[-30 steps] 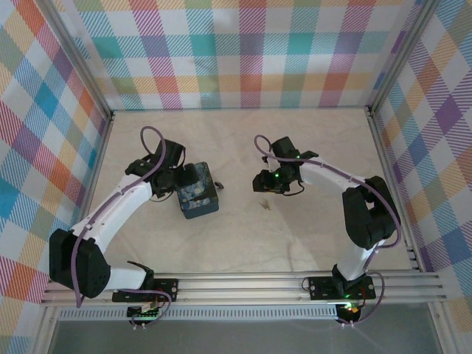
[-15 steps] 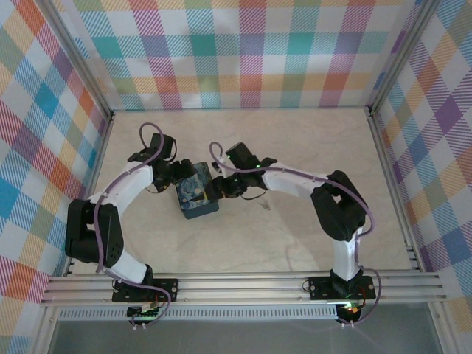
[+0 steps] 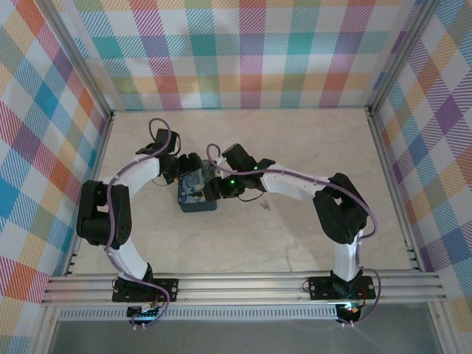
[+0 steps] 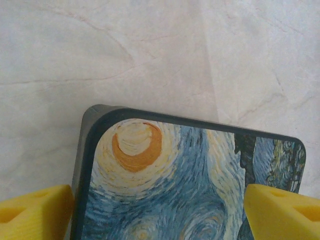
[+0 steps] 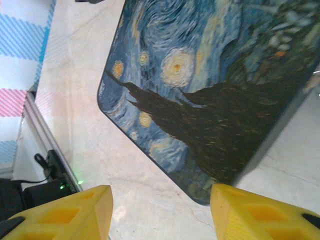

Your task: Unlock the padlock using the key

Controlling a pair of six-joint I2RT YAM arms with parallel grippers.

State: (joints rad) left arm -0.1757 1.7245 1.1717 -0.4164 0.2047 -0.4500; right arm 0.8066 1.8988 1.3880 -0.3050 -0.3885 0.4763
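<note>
The blue starry-night tin [image 3: 195, 192] sits left of centre on the table. My left gripper [image 3: 184, 172] is at its far left edge and my right gripper [image 3: 215, 189] at its right side. In the left wrist view the yellow fingers [image 4: 35, 212] stand wide apart on either side of the tin's lid [image 4: 190, 180], so the left gripper [image 4: 159, 196] is open. The right gripper [image 5: 160, 195] is open over bare table, with the tin's corner [image 5: 205, 195] beside its right finger [image 5: 265, 212]. The padlock is hidden. A tiny speck [image 3: 265, 206] lies right of the tin, too small to name.
Plaid walls [image 3: 243, 51] close in the back and both sides of the beige table [image 3: 295, 147]. An aluminium rail [image 3: 243, 284] with both arm bases runs along the near edge. Open table lies behind and to the right of the arms.
The right arm swung left from mid-table to the tin's right side. The left arm folded in, bringing its gripper over the tin's far left edge. The tin shifted slightly.
</note>
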